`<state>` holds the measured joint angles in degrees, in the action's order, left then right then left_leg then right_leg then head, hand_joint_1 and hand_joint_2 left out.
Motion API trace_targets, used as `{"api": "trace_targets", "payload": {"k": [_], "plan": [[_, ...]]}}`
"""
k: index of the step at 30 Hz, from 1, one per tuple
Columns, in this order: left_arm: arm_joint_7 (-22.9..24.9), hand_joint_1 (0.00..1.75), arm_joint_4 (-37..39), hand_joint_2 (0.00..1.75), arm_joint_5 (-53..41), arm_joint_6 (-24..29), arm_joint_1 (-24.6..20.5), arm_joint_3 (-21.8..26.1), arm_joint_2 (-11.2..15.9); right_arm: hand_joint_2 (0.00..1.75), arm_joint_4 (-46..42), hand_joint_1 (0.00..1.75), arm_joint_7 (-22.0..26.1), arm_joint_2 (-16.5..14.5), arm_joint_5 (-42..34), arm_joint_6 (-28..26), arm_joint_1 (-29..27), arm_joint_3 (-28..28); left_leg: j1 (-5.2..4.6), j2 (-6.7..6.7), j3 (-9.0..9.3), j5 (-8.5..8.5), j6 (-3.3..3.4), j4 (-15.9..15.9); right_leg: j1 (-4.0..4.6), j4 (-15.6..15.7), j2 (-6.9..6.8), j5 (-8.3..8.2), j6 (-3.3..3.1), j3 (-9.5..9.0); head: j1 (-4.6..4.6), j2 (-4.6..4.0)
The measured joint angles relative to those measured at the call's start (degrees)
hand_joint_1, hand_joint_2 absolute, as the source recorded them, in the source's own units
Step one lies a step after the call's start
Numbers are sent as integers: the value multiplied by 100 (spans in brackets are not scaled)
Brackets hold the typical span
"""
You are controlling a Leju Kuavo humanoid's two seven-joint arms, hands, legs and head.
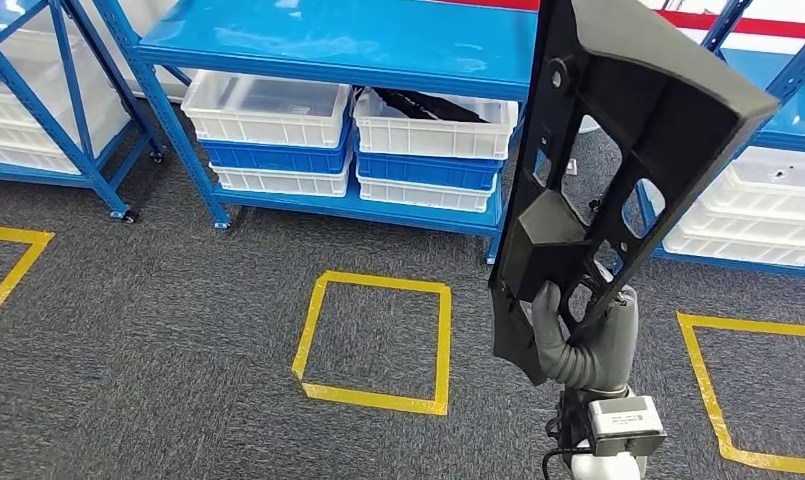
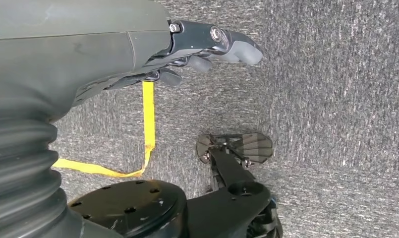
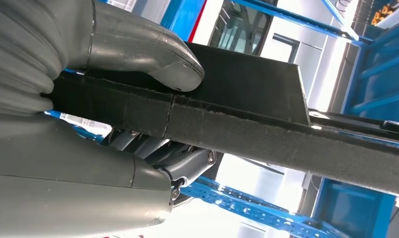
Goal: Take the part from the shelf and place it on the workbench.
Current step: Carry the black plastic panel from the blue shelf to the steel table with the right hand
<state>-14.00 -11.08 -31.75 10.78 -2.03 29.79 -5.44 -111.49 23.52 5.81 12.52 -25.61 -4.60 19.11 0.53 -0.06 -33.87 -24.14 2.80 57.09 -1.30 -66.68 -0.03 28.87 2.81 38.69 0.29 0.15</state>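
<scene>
Part is off the shelf, upright in my right hand.

My right hand [image 1: 578, 340] clamps the black panel [image 1: 618, 150] at its lower end, thumb [image 3: 152, 59] on one face and fingers [image 3: 187, 166] on the other; its long axis runs up and slightly rightward. My left hand [image 2: 207, 47] hangs over the carpet [image 2: 336, 99], fingers loosely curled, holding nothing.
</scene>
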Motion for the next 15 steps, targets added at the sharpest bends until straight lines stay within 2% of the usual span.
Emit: {"api": "trace_targets", "payload": {"k": [1,2,3,4,5,6,7,8,10,12,13,15], "plan": [[-3,0,0,175,-4,0,0,1,0,175,0,175,-1,1,7,-1,-10,-6,5,-1,-30,17,-17,1,-14,-363,0,152,1,145,1,0],[-6,0,0,175,-6,0,1,1,0,175,0,175,-1,3,11,-1,-22,-12,11,-1,-57,35,-39,3,-33,-583,-1,234,28,216,-1,0],[-7,0,0,175,-8,0,1,2,-1,175,0,175,-2,5,15,-1,-30,-16,23,-4,-80,53,-66,7,-53,-582,-1,230,79,176,-2,0],[-8,0,0,175,-10,0,1,2,-3,175,0,175,-2,5,19,-1,-35,-19,43,-8,-98,69,-98,12,-76,-331,-2,143,148,8,-1,0],[-8,0,0,175,-12,0,0,2,-5,175,0,175,-2,5,24,-1,-36,-20,65,-14,-114,81,-138,24,-105,92,-2,19,224,-253,0,0],[-8,0,-3,175,-14,1,-2,2,0,175,1,175,-3,4,28,-1,-36,-21,72,-21,-131,88,-189,39,-112,487,6,-84,272,-486,8,0],[-8,0,-5,175,-16,1,-3,2,4,175,0,175,-3,1,32,-4,-39,-21,75,-28,-144,92,-243,56,-115,788,19,-161,267,-662,11,0],[-9,0,-7,175,-19,2,-3,2,9,175,-1,175,-3,1,33,-7,-42,-23,72,-34,-154,101,-297,64,-104,935,32,-196,224,-747,15,0],[-10,0,-9,175,-25,2,3,2,11,175,-4,175,-3,1,33,-14,-50,-32,79,-41,-158,139,-387,41,-68,930,48,-225,75,-734,13,0],[-10,0,-9,175,-27,2,9,2,11,175,-5,175,-4,-1,36,-14,-55,-40,107,-33,-188,83,-444,102,-66,919,36,-263,-31,-711,6,0],[-10,0,-9,175,-27,2,9,2,10,175,-7,175,-3,-4,38,-14,-57,-40,117,-25,-257,-54,-457,280,-69,925,27,-282,-79,-705,1,0],[-10,0,-9,175,-29,2,9,2,10,175,-7,175,-2,-7,42,-14,-65,-41,120,-13,-531,-486,-468,960,-44,926,8,-302,-145,-687,-12,0]]}}
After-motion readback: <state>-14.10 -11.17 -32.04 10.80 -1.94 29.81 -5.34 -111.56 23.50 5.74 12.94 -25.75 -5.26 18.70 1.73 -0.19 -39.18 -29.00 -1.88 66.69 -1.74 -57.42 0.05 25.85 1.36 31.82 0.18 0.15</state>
